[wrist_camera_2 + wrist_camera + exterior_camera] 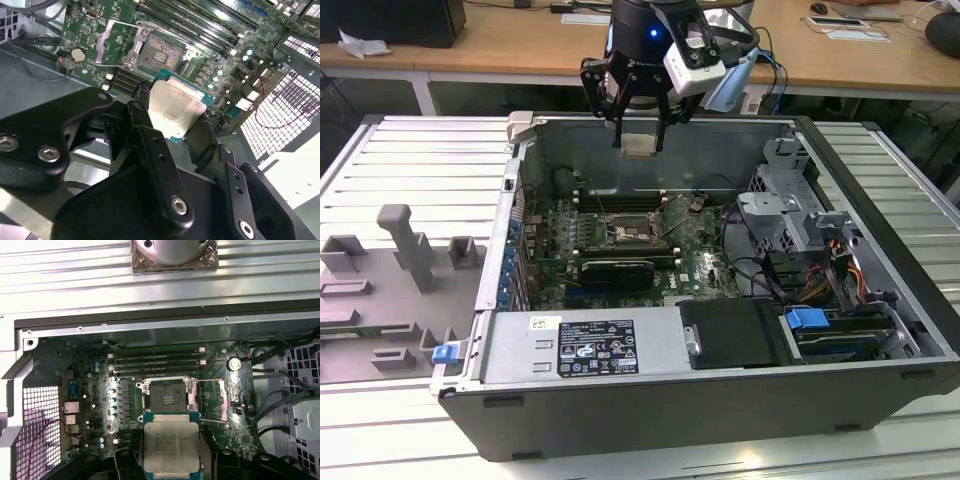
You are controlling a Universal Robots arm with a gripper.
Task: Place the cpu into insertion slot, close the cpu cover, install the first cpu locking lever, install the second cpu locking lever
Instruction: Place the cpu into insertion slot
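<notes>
Poised high over the rear of the open dark-grey computer case (880,330), wrist turned straight down, with the black two-fingered end effector (638,135) above the far wall's inner side. Pinching the small flat square cpu (638,146) by two opposite edges, with its silvery metal face (171,445) turned up toward both wrist views and the chip held level. Hanging well above the square dark insertion slot (625,232) in the green motherboard (705,262), apart from it. Looking down in the first wrist view on that slot (167,397) lying exposed, with the thin silvery-dark cpu cover (223,400) swung open beside it and long narrow memory slots (157,360) just beyond.

From the exterior view's left:
- a grey moulded holder block (405,255) on the ribbed metal tabletop (420,160), outside the case
- a silver power-supply box (580,345) along the near wall
- a long black card (617,268) just in front of the slot
- loose black cables (750,270)
- a grey metal drive cage (785,200)
- a blue plastic tab (807,322)
</notes>
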